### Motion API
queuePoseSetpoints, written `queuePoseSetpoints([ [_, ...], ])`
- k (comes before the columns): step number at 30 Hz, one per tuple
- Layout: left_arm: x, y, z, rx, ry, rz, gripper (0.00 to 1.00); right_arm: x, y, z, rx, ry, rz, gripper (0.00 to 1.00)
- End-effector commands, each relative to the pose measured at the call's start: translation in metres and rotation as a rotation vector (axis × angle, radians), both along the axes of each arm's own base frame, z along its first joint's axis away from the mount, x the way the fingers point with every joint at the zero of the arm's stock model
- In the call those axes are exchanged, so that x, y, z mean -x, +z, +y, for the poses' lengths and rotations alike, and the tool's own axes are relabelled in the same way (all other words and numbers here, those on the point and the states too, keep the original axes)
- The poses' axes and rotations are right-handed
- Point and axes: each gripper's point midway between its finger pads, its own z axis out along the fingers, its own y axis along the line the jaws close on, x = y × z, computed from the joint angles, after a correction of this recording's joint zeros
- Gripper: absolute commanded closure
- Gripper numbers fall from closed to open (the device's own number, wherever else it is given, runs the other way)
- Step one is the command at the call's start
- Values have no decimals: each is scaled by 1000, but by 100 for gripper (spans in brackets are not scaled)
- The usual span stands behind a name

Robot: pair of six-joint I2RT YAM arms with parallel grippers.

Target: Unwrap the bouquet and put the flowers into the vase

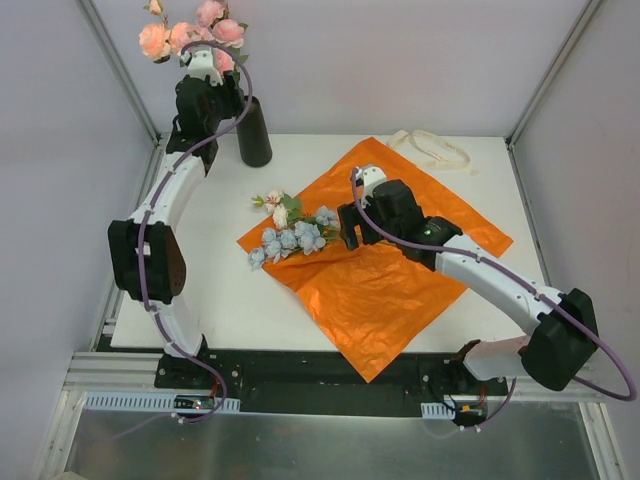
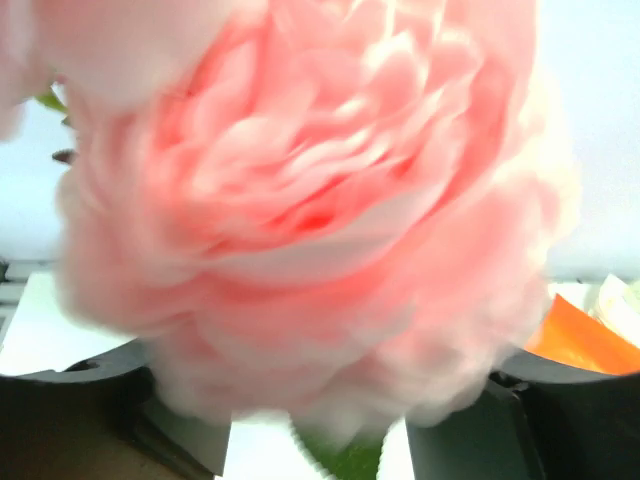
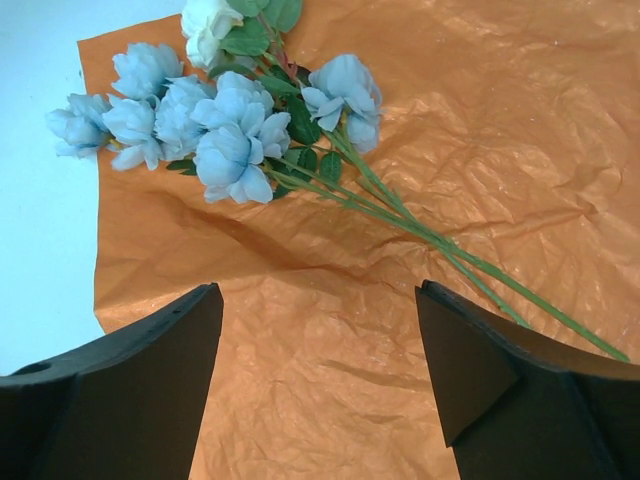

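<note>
- Grey walls (image 1: 400, 60) and metal corner posts close in a white table (image 1: 230, 290); both arms are bolted at its near edge.
- At the far left of the table stands the black vase (image 1: 255, 135), upright. The left arm and its cable cover the mouth, so I cannot tell whether any stem reaches inside.
- Just left of the vase and above it, the left gripper (image 1: 205, 65) points sideways, with a bunch of pink flowers (image 1: 195, 35) above it.
- In the left wrist view one big pink bloom fills nearly everything. The dark fingers (image 2: 90, 410) stand apart on either side of it and do not pinch the bit of green between them.
- To the right of the vase and nearer the arms, the orange paper (image 1: 400, 290) lies unfolded flat and crinkled.
- On the paper's corner nearest the vase lie the blue flowers (image 1: 290, 240) and a cream rose (image 1: 280, 215). Their thin green stems (image 3: 420, 225) run back across the paper.
- The right gripper (image 1: 347, 228) hangs over the paper, well apart from the vase, by the stem end of that bunch. Its jaws are spread wide and hold nothing.
- Far right of the vase, along the back of the table, the cream ribbon (image 1: 435, 150) lies loose, touching the paper's far edge.
</note>
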Motion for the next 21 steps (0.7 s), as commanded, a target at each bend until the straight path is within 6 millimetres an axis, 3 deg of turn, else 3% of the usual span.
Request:
queuePoseSetpoints([
  [1, 55, 51, -11, 88, -68, 0, 29, 1, 13, -12, 8, 28, -42, 18],
  [5, 93, 41, -19, 138, -107, 138, 2, -5, 2, -20, 25, 18, -16, 30],
  [6, 104, 37, -20, 155, -117, 162, 1, -8, -1, -24, 31, 13, -6, 35],
  [10, 149, 24, -31, 225, -182, 212, 1, -18, -14, -35, 71, -4, 28, 44],
  [11, 163, 7, -38, 252, -219, 266, 1, -17, -18, -33, 62, 18, 50, 45],
  [15, 213, -24, -54, 352, -302, 386, 1, -28, -39, -36, 107, 35, 91, 48],
  [21, 264, -86, -59, 410, -322, 555, 1, -44, -74, -44, 238, 69, 185, 53],
])
